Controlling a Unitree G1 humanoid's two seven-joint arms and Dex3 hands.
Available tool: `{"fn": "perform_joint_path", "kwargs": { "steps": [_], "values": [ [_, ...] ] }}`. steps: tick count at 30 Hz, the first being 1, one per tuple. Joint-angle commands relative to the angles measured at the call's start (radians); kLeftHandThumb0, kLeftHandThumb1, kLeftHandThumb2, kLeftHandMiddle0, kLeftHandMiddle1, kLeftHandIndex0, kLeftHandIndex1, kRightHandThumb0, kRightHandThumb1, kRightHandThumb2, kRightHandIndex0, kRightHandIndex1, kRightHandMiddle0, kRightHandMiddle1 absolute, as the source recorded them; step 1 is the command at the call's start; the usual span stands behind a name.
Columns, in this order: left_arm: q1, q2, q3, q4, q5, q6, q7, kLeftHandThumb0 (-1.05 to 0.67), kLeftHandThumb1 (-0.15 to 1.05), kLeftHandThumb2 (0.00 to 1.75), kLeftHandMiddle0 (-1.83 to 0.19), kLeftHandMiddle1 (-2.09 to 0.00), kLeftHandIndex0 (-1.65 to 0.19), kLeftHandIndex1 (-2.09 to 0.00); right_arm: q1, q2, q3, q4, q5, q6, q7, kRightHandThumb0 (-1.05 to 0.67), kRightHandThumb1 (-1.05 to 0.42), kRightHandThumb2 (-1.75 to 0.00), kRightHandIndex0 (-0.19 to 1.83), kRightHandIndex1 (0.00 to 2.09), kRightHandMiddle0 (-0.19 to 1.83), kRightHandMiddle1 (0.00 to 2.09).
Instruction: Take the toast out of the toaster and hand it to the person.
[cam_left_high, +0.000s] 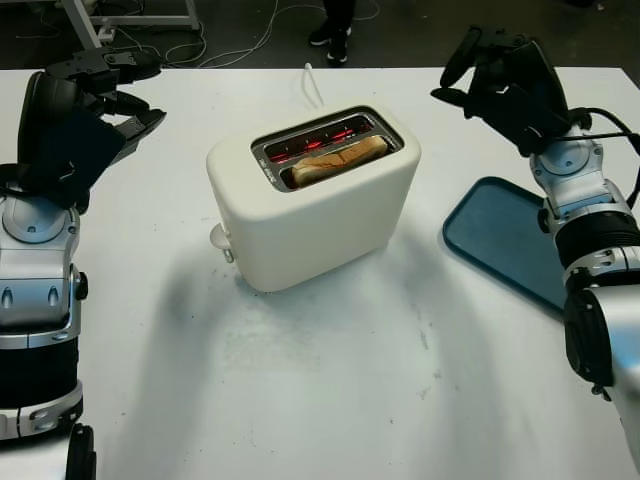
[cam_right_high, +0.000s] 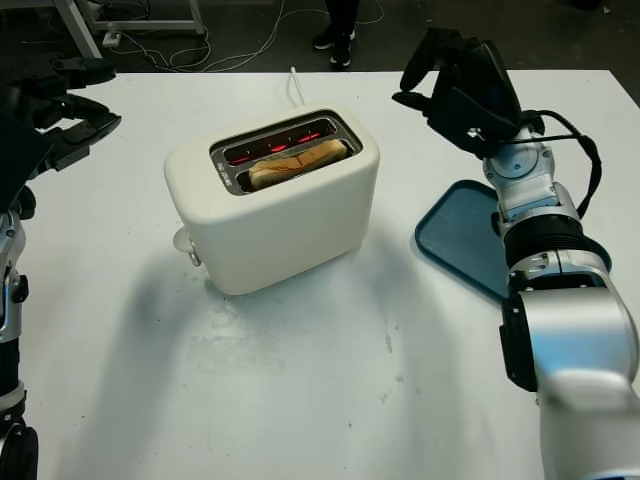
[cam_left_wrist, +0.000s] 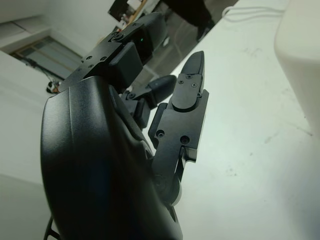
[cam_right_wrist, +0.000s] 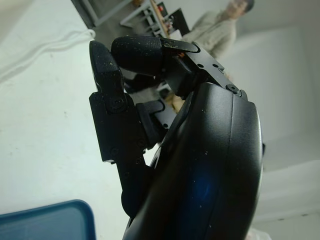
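L to R across the white table (cam_left_high: 330, 400): left hand (cam_left_high: 85, 110) is up off the surface, well left of the toaster (cam_left_high: 310, 200), released, nothing in it. Toaster sits mid-table, cream body, lever knob at its near-left end, cord running off toward the far edge. Elements in the slots glow red, so prob. hot inside. The toast (cam_left_high: 338, 160) is down in the nearer slot, top edge about level w/ the slot rim, not popped high. To the right, right hand (cam_left_high: 505, 85) hangs in the air beyond the toaster's far-right corner, also released and holding nothing. Below it a blue tray (cam_left_high: 495, 235) lies flat near the right table edge. A person (cam_left_high: 338, 25) stands past the far side, feet showing.

Step, as I read it: pre-grasp, neither hand at the slot yet. Next move needs one hand, likely the right as it's closer, to come over the slot and pinch the thin top edge of the slice, then lift straight up. Not much bread to grab.
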Motion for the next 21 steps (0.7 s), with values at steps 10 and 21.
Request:
{"fn": "perform_joint_path", "kwargs": {
  "steps": [10,21],
  "values": [
    [-0.012,-0.005,-0.019,0.047,0.017,-0.051,0.022,-0.26,0.92,0.04,-0.39,-1.16,-0.67,-0.37,0.0,-0.016,0.026,-0.023,-0.028,0.005,-0.032,-0.59,-0.92,-0.14,0.87,1.71,0.82,1.54],
    [-0.005,-0.01,-0.013,0.041,0.0,-0.044,0.021,-0.26,0.92,0.05,-0.38,-1.14,-0.63,-0.41,0.016,0.004,-0.014,-0.024,0.043,-0.014,0.025,-0.52,-0.92,-0.08,0.9,1.75,0.75,1.68]
  ]
}}
